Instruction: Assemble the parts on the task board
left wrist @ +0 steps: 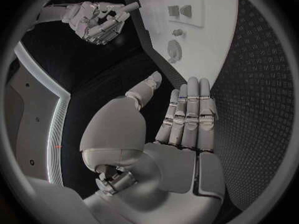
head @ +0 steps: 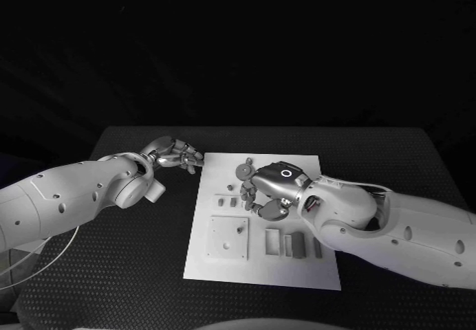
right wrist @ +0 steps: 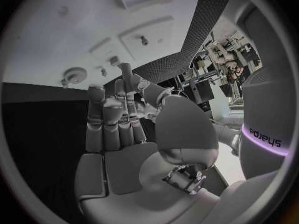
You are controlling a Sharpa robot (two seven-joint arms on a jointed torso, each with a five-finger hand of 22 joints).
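Observation:
The white task board [head: 260,271] lies mid-table with small grey parts on it. A round part [head: 243,169] sits near its far edge, small pieces [head: 226,202] below it. A square plate [head: 228,237] and several upright blocks [head: 296,244] fill the near half. My right hand [head: 266,190] hovers over the board's far middle, fingers pointing down, a small grey part in them. In the right wrist view its fingers [right wrist: 115,117] reach toward the round part [right wrist: 76,75]. My left hand [head: 175,154] is off the board's far left corner, fingers [left wrist: 190,112] straight and empty.
Black textured table [head: 129,275] surrounds the board on all sides. A thin pale cable loop [head: 55,265] lies at the near left. The left wrist view shows my right hand [left wrist: 96,19] above the board [left wrist: 212,50].

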